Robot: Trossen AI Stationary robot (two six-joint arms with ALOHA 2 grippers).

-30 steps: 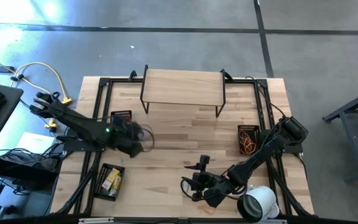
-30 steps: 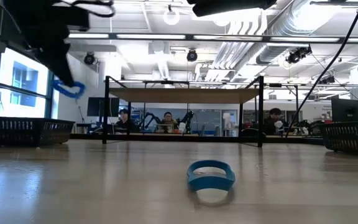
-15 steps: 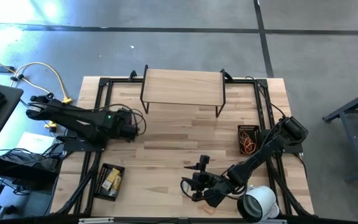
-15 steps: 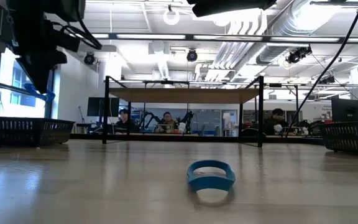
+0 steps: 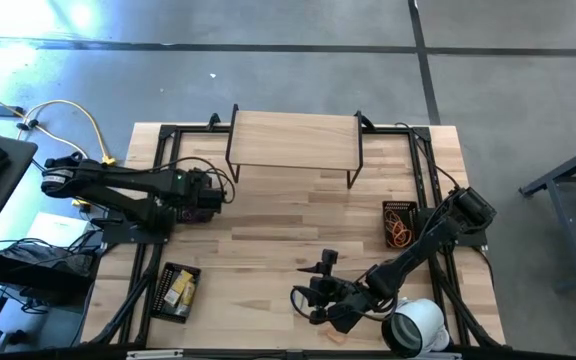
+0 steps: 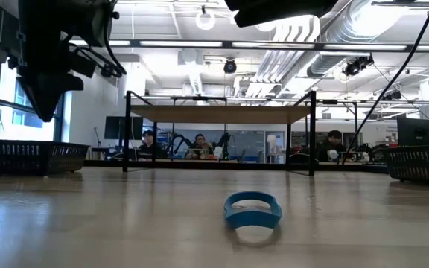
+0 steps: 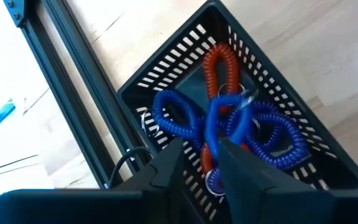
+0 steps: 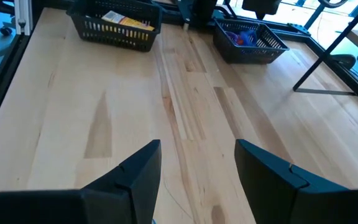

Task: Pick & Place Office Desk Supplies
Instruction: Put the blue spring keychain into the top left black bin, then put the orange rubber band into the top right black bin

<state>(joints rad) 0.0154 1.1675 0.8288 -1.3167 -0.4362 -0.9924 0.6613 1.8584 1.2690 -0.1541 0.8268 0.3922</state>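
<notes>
My left gripper point(image 5: 211, 190) hangs over the black mesh basket point(image 5: 196, 186) at the table's far left and is opening, having let go of a blue coiled loop point(image 7: 213, 127). The basket point(image 7: 272, 81) holds several blue coiled loops and a red one point(image 7: 219, 65). My right gripper point(image 5: 303, 300) is open and empty above the table's near middle; its fingers stand wide apart in its wrist view point(image 8: 197, 180). A blue band point(image 6: 252, 210) lies flat on the table near the front. My left gripper has nothing between its two fingers. The fingers come from above, pointing down into the basket. The loop point(image 7: 253, 124) lies among the other coils in the basket.
A basket with yellow packets point(image 5: 178, 290) stands at the near left, one with orange bands point(image 5: 400, 225) at the right. A white tape roll point(image 5: 415, 325) sits at the near right. A wooden riser shelf point(image 5: 293, 140) stands at the back, and black frame rails run along both sides.
My left gripper has carried the blue coiled loop toward the table's left and far edge, to above the far-left basket. The loop hung free below the fingers then; now it lies among the coils in the basket.
</notes>
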